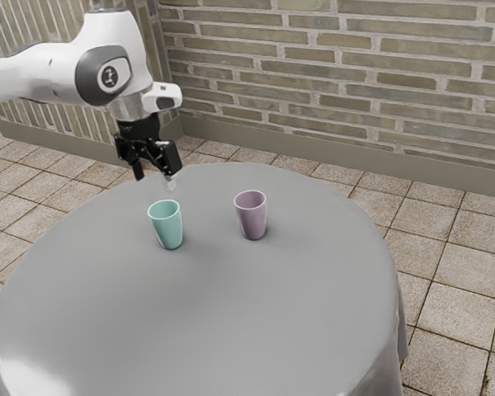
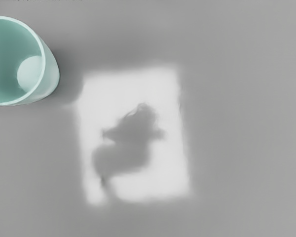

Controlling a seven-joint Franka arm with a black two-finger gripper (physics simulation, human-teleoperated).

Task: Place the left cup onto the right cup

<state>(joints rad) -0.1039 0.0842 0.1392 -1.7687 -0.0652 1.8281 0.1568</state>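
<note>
I am counting two cups on one round grey table [image 1: 231, 330], and I am driving one arm [image 1: 58, 70] with one gripper [image 1: 155, 176]. The teal cup [image 1: 166, 223] is standing upright, mouth up, toward the exterior view's left. The purple cup [image 1: 251, 214] is standing upright near it, toward the exterior view's right. The two are apart and not touching.

The gripper is hanging in the air over the table, above and behind the teal cup and touching neither cup. Its two fingers are standing apart with nothing between them.

In the wrist view I am looking straight down on the tabletop. The teal cup [image 2: 15, 59] is sitting off to one side of the hand, and I am seeing down inside it to its pale bottom. One bright patch [image 2: 133, 89] is lying on the grey surface just beside that cup, and one dark shadow [image 2: 130, 143] is falling inside the patch.

One brick wall [image 1: 355, 74] is running behind the table, and a tiled floor [image 1: 454, 272] is spreading around it.
</note>
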